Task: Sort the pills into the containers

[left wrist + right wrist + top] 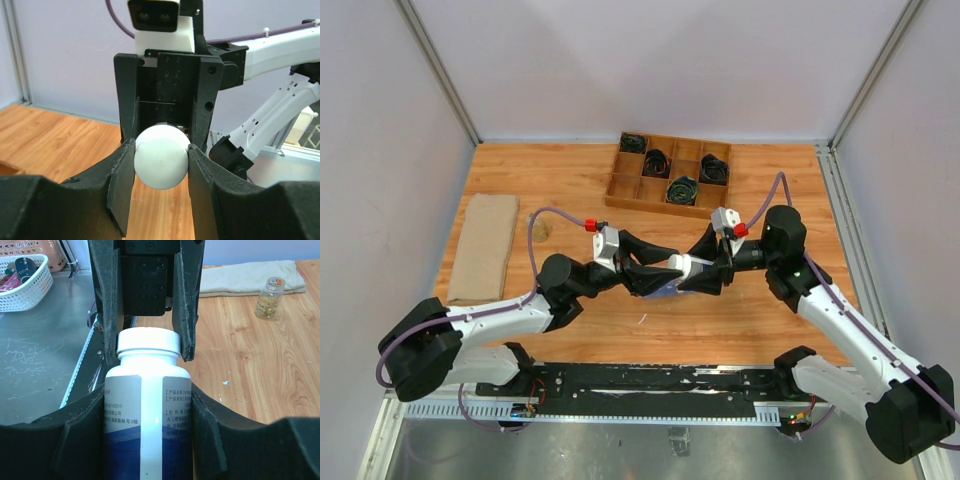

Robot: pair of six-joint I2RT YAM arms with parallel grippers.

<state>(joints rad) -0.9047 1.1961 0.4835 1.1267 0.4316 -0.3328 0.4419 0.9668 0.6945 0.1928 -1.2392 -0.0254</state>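
Two grippers: meet mid-table on one white bottle (148,415).
Left gripper (161,155): fingers pinch its white cap (148,342).
Right gripper (148,390): fingers clamp the labelled body.
Pill organizer (663,290): bluish strip I glimpse beneath them, mid-table; contents hidden.
Small clear bottle (270,297): yellow capsules, toward the left edge.
Wooden tray (623,188): black cables, far edge.

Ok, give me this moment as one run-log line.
left jaws: shut on round white plastic cap | right jaws: shut on white plastic bottle with blue label | cap: on bottle | phase: likely uncapping
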